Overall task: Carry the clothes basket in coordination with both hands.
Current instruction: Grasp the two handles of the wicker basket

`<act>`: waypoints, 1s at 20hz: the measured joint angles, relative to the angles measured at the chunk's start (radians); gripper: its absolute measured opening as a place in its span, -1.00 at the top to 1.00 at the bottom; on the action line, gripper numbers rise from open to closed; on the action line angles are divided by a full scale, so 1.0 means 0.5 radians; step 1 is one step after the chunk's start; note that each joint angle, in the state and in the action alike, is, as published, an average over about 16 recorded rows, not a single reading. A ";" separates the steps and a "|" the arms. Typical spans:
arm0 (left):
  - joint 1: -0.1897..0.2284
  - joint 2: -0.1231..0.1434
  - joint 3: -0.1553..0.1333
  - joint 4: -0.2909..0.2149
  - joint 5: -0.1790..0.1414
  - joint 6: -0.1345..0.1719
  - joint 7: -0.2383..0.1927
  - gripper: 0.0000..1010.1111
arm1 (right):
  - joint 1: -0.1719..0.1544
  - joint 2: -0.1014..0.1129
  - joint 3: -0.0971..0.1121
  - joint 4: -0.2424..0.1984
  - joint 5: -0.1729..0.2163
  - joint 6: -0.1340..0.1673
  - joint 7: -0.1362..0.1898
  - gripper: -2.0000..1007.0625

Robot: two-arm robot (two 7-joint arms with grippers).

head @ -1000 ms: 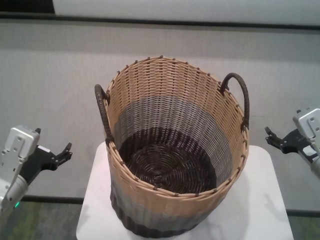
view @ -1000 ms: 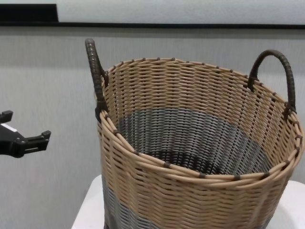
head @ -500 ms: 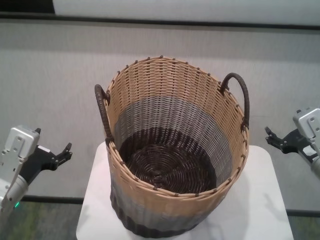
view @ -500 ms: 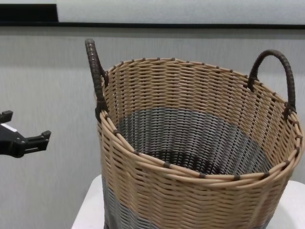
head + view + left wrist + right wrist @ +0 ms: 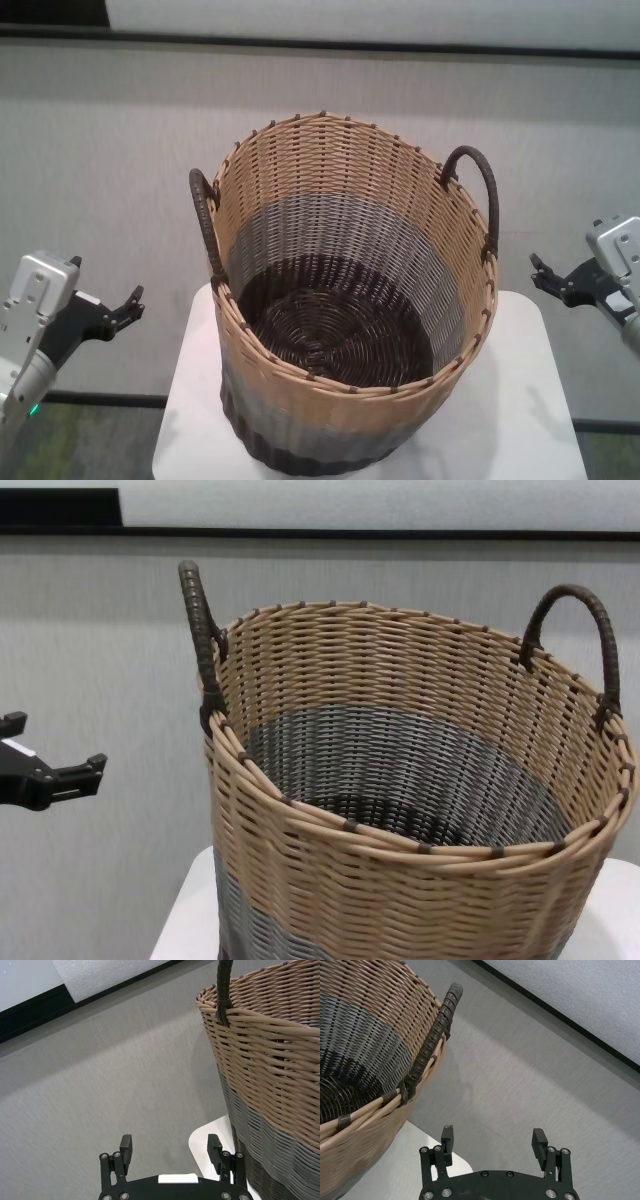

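The clothes basket stands upright and empty on a small white table, with a tan upper band, grey middle and dark base. One dark loop handle rises on its left, the other handle on its right. My left gripper hovers open to the left of the basket, well apart from it and below the handle. On the other side my right gripper is open too, a short gap from the basket wall. The wrist views show each gripper empty, facing the basket's side and handle.
The white table is clearly wider than the basket. A grey surface lies behind and around it, ending at a black strip under a white panel. Open room lies on either side of the basket.
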 joint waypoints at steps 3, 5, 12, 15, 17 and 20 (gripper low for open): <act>0.000 0.000 0.000 0.000 0.000 0.000 0.000 -0.98 | 0.000 0.000 0.000 0.000 0.000 0.000 0.000 -0.99; 0.000 0.000 0.000 0.000 0.000 0.000 0.000 -0.98 | 0.000 0.000 0.000 0.000 0.000 0.000 0.000 -0.99; 0.000 0.000 0.000 0.000 0.000 0.000 0.000 -0.98 | 0.000 0.000 0.000 0.000 0.000 0.000 0.000 -0.99; 0.000 0.000 0.000 0.000 0.000 0.000 0.000 -0.98 | 0.000 0.000 0.000 0.000 0.000 0.000 0.000 -0.99; 0.000 0.000 0.000 0.000 0.000 0.000 0.000 -0.98 | 0.000 0.000 0.000 0.000 0.000 0.000 0.000 -0.99; 0.000 0.000 0.000 0.000 0.000 0.000 0.000 -0.98 | -0.001 0.002 0.000 -0.003 -0.002 0.002 0.001 -0.99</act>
